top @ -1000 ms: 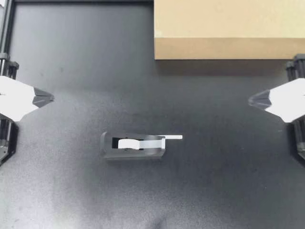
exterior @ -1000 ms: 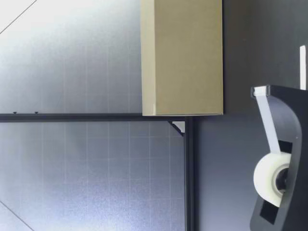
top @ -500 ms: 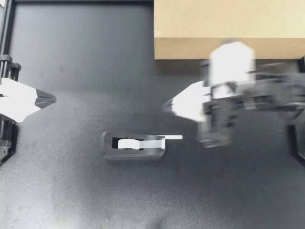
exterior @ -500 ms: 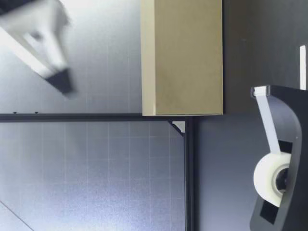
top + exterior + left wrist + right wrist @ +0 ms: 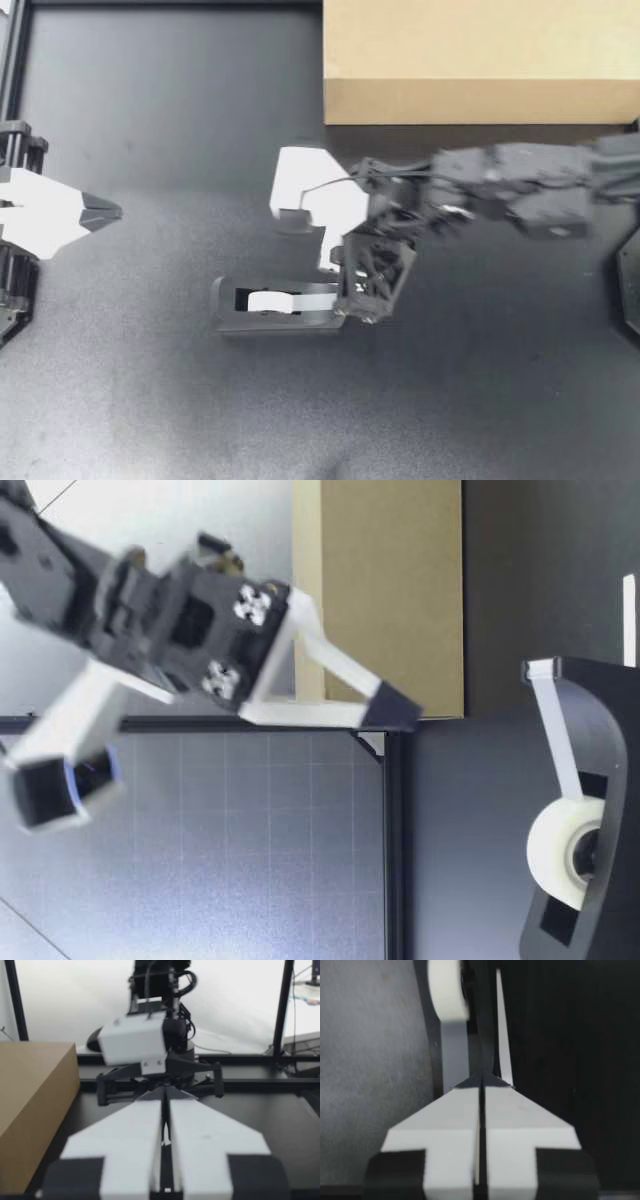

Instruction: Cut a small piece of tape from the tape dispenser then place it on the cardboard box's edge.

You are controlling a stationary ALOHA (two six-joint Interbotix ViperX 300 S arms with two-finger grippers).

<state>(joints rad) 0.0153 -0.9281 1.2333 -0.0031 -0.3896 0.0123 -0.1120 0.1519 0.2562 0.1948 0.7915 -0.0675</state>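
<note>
Matt brown cardboard box [image 5: 480, 50] at one o'clock; dull black plastic tape dispenser [image 5: 224, 300]; smooth whitish tape roll [image 5: 268, 300]; dark, faintly grainy table [image 5: 150, 120].

My top camera looks straight down on the tape dispenser [image 5: 280, 318]. My low camera sits at table height close beside it, facing the cardboard box [image 5: 390, 580]. My right wrist camera peers at the dispenser closely; my left wrist camera sits far off, sharing the box.

tape dispenser [image 5: 278, 305] in front, cardboard box [image 5: 480, 60] behind at right, right claw [image 5: 328, 262] between them
</note>
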